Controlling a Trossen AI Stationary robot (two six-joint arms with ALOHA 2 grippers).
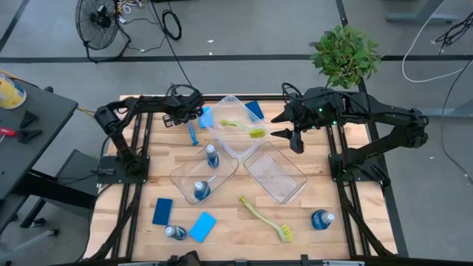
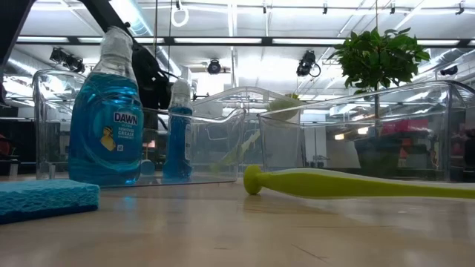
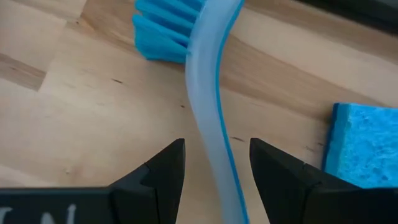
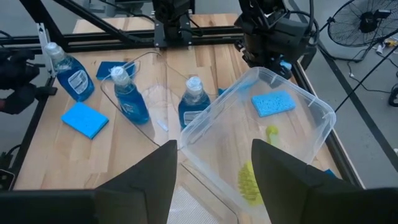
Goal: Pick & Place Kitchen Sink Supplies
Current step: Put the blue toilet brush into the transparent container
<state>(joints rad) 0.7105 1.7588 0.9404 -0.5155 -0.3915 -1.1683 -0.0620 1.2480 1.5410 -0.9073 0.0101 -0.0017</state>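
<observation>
A blue dish brush (image 1: 194, 134) lies flat on the wood at the far left, its pale handle (image 3: 211, 149) running between the fingers of my left gripper (image 3: 214, 168). That gripper is open, one finger on each side of the handle with a gap on both sides. The brush's blue bristles (image 3: 163, 28) lie beyond it. A light-blue sponge (image 3: 364, 146) lies flat close beside it. My right gripper (image 1: 295, 140) hangs open and high over the clear bins (image 4: 261, 124).
The far bin (image 1: 235, 118) holds a yellow-green brush (image 1: 250, 131), and a dark-blue sponge (image 1: 253, 111) lies beside it. The left bin (image 1: 185, 174) holds two bottles (image 1: 212, 156). Near the front lie sponges (image 1: 162, 210), bottles (image 1: 321, 219) and a yellow-green brush (image 1: 266, 219). A potted plant (image 1: 344, 53) stands beyond the far right corner.
</observation>
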